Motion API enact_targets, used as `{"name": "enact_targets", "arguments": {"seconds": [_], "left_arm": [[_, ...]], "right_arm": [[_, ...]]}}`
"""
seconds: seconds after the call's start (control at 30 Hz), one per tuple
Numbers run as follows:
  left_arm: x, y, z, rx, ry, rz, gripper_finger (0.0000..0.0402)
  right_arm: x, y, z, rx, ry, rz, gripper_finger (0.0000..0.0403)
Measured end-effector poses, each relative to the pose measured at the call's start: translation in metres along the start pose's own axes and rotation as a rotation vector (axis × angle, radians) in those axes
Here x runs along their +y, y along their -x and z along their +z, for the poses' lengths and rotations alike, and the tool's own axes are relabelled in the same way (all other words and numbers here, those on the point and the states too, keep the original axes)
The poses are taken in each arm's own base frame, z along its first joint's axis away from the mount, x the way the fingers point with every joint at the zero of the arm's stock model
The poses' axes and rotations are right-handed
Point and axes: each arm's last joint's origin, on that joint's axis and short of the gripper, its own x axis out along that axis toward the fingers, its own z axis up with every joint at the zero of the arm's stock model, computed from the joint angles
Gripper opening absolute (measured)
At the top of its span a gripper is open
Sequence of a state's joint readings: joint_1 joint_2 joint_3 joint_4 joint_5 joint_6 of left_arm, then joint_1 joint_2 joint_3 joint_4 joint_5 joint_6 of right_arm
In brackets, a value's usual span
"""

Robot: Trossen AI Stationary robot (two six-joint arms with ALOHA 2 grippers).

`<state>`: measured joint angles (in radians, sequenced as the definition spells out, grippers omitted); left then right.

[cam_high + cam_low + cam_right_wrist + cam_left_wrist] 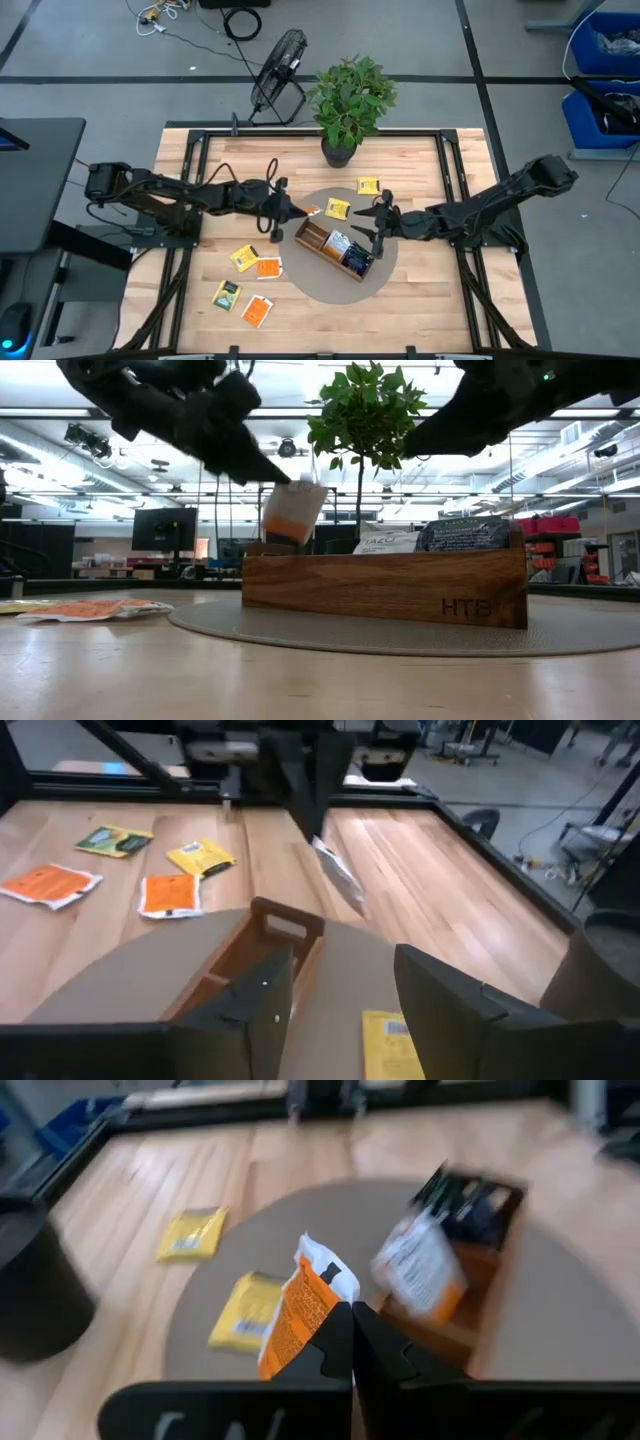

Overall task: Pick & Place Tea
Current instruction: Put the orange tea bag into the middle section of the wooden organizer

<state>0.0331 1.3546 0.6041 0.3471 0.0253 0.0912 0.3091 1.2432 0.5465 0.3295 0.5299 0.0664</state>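
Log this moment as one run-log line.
left gripper: shut on orange sachet | right gripper: open by tray

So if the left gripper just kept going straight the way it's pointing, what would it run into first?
Most likely the wooden tray. The left gripper, shut on an orange tea sachet, points across the round mat at the tray's near end. It rides above the table, so it might just clear the rim; depth is unclear.

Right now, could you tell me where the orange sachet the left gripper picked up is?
The orange sachet hangs pinched in the left gripper, above the mat just behind the tray's left end.
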Motion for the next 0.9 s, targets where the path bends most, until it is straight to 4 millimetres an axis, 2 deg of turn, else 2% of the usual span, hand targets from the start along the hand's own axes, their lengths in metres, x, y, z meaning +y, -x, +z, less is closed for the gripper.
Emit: {"name": "enact_targets", "arguments": {"seconds": [0.3, 0.63, 0.9], "left_arm": [[-0.016, 0.002, 0.011, -0.09, 0.03, -0.092, 0.0001], [-0.027, 0.004, 0.018, -0.156, 0.035, -0.159, 0.0001], [-0.027, 0.003, 0.017, -0.149, 0.039, -0.16, 0.0001]], "right_arm": [[0.001, -0.018, 0.002, -0.073, 0.037, 0.039, 0.02], [0.016, -0.052, 0.029, -0.052, 0.162, 0.069, 0.0206], [0.026, -0.072, 0.039, 0.028, 0.193, 0.133, 0.0206]]}}
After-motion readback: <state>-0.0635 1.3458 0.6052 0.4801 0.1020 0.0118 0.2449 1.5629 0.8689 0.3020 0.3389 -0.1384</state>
